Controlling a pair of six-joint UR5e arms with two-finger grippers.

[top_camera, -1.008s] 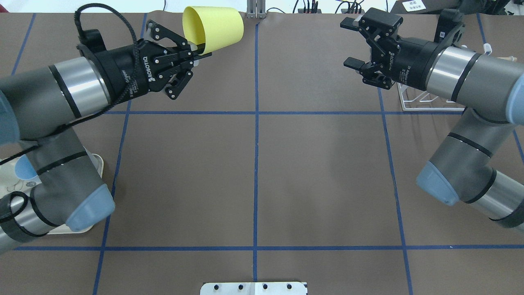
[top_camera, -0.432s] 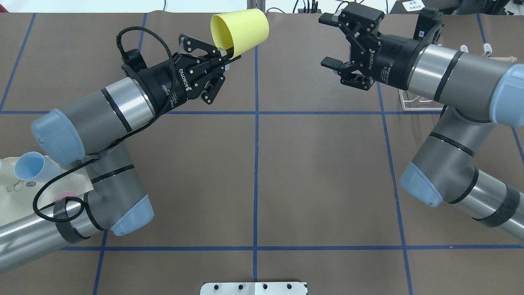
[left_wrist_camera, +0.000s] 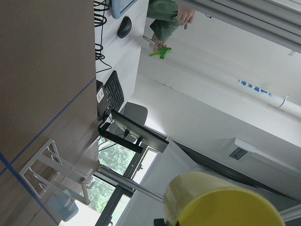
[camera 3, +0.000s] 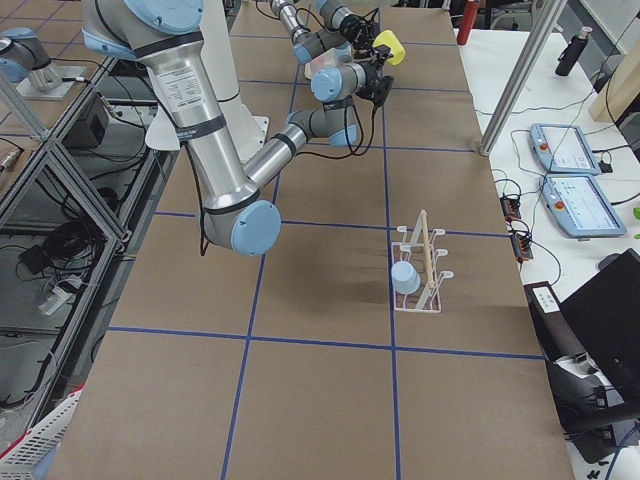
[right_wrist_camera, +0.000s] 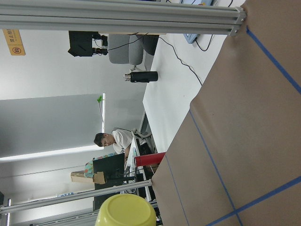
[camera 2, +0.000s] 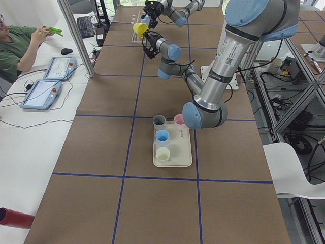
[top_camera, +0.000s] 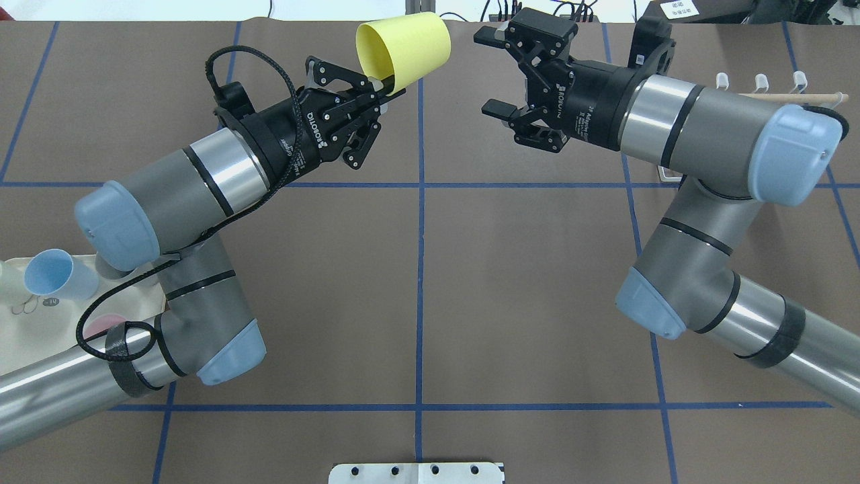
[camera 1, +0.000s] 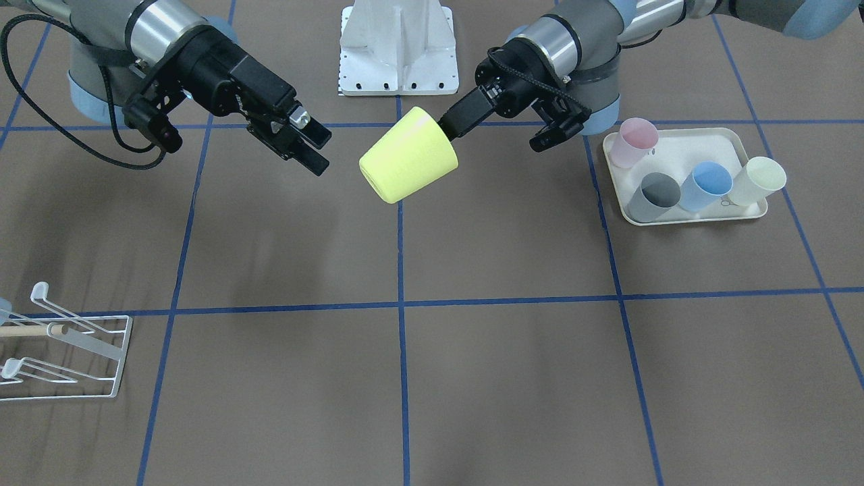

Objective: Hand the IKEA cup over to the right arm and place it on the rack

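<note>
Yellow cup pinched between left jaws, near right jaws.

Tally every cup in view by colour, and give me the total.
1 bright yellow cup
1 pink cup
1 grey cup
1 pale yellow cup
2 blue: tray's blue cup, rack's blue cup
Total: 6 cups

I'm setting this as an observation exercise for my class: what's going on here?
The left arm's black two-finger tool holds a yellow plastic cup by its rim, in the air above the table's middle line. The right arm's tool is open beside the cup, not touching it. The white wire rack stands off to the robot's right.
</note>
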